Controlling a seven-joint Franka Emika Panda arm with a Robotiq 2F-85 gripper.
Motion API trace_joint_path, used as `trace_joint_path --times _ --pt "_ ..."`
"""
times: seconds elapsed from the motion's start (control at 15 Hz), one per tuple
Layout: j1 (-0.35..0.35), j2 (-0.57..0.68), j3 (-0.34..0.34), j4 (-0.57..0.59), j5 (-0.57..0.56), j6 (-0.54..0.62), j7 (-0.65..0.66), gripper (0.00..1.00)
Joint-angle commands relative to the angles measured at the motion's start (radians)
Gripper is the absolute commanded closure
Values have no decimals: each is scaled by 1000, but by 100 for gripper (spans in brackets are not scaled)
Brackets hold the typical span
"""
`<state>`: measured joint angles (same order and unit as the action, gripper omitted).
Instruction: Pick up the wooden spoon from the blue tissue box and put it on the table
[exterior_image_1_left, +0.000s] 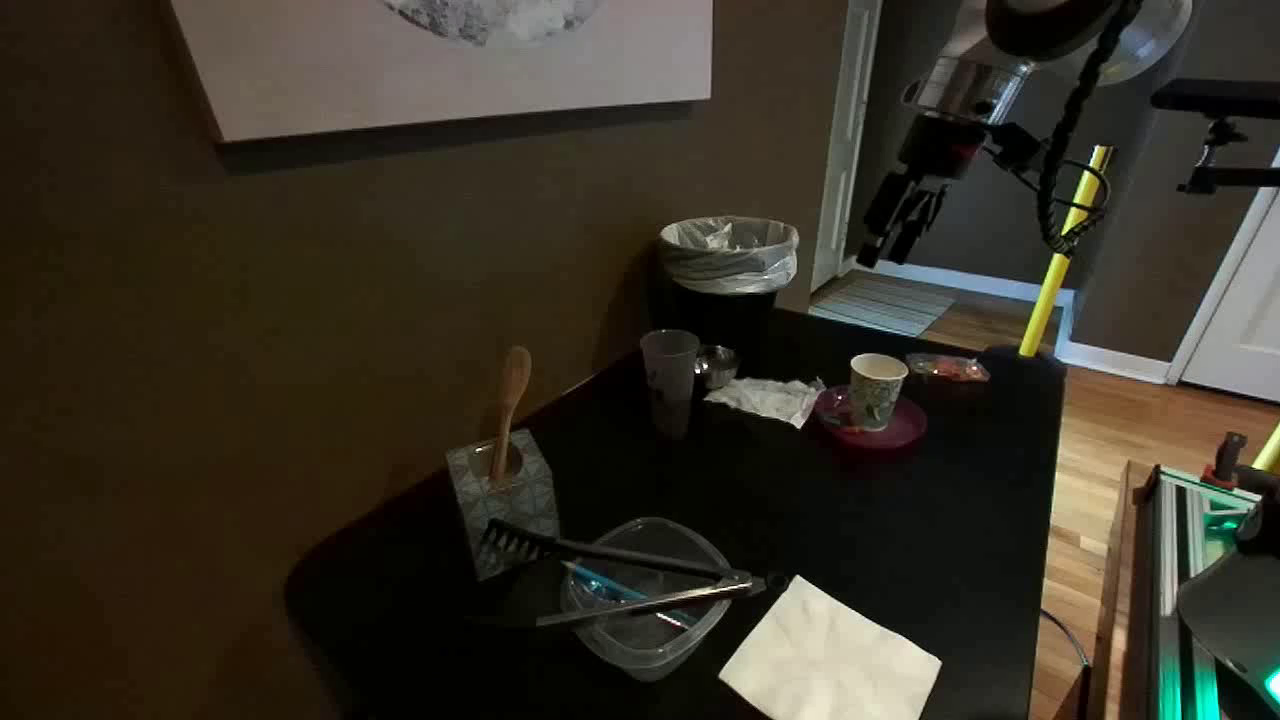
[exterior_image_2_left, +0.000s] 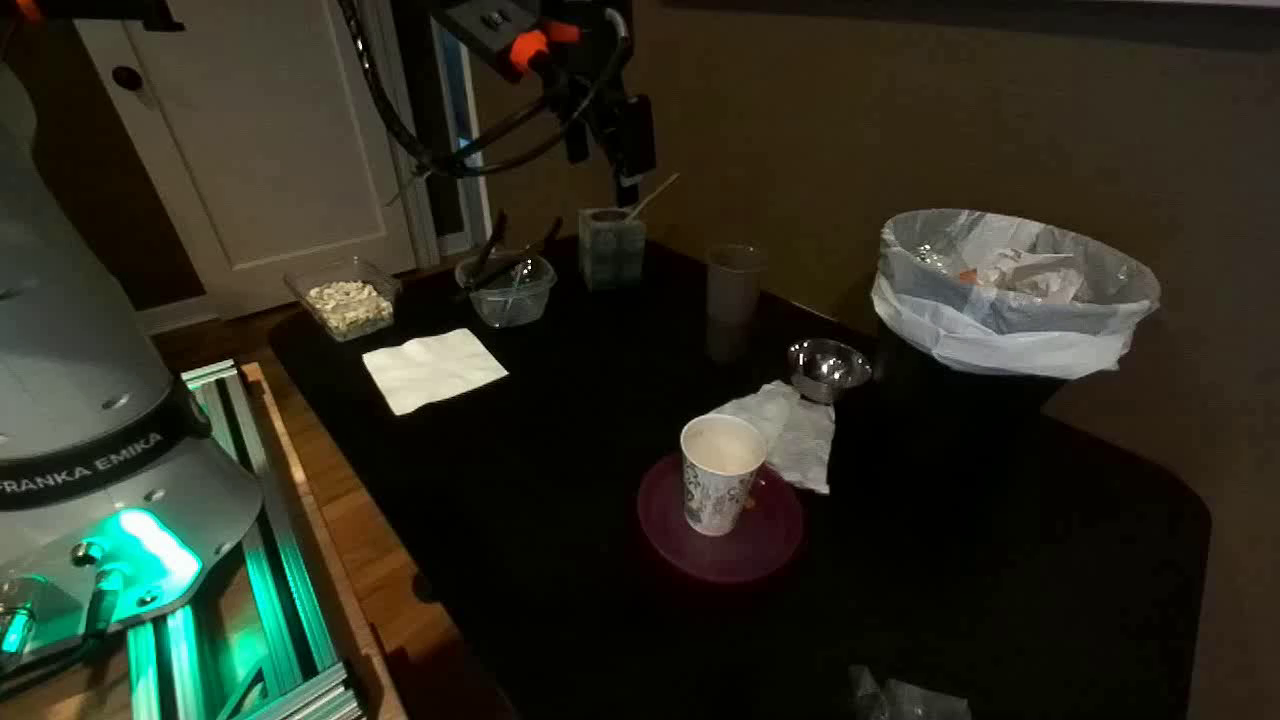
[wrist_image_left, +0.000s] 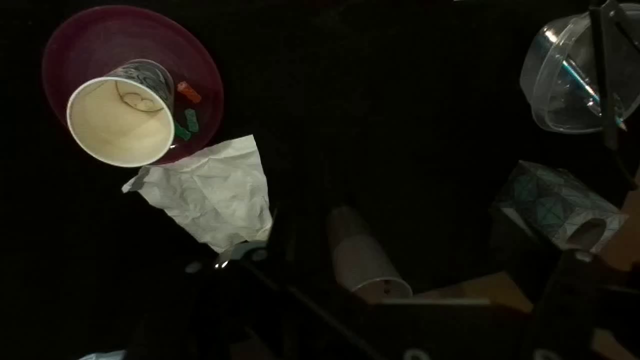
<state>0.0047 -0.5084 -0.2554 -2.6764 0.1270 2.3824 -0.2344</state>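
One spread pincer (wrist_image_left: 422, 250) hangs above one table (exterior_image_1_left: 790, 500); one box (exterior_image_1_left: 522, 503) holds one wooden spoon (exterior_image_1_left: 508, 408).

Homelike setting: wall art (exterior_image_1_left: 480, 75), rug (exterior_image_1_left: 885, 303)

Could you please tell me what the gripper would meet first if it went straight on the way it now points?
The gripper would probably meet the black table first, near the tall translucent cup; depth is unclear, so it might clip that cup on the way down.

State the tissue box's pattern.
Geometric: light lines forming triangles. The tissue box shows it best in the wrist view.
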Motion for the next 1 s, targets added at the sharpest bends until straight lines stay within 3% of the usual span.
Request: trace_joint_path --times 0.0,0.07,0.6,0.93 --pt "-19 2 19 1 14 -3 -10 0" --pt "8 1 10 1 34 -12 -48 0" --pt "-13 3 26 2 13 -3 -39 0" --pt "77 51 170 89 57 3 95 0"
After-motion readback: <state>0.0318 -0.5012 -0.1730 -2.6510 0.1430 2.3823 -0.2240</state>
